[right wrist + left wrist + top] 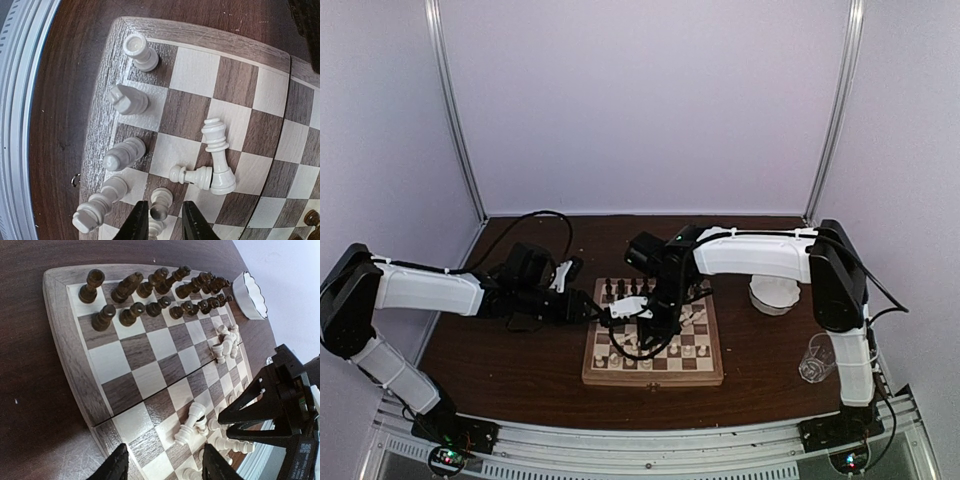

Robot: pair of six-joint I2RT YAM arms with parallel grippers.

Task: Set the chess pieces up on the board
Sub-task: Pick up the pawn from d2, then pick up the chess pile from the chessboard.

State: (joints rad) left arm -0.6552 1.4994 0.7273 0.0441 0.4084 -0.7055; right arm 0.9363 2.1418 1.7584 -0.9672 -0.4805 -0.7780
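Observation:
The board [655, 376] lies mid-table. Dark chess pieces [145, 290] stand in two rows at its far end. In the right wrist view white pieces line the edge row: a rook [140, 52], a knight [129, 99] and a bishop [124, 153]. A tall white piece [217, 155] and a pawn [192, 175] lie toppled together. My right gripper [166, 212] is open around an upright white pawn [161, 202], with a gap beside it. My left gripper [166, 452] hovers open over the board's corner squares [150, 345], holding nothing. More white pieces [225, 342] lie heaped mid-board.
A white scalloped bowl [775, 295] sits right of the board, and a clear glass [815, 358] stands near the right arm's base. Both arms meet over the board's near left part, with the right gripper's black body [270, 405] close to my left fingers.

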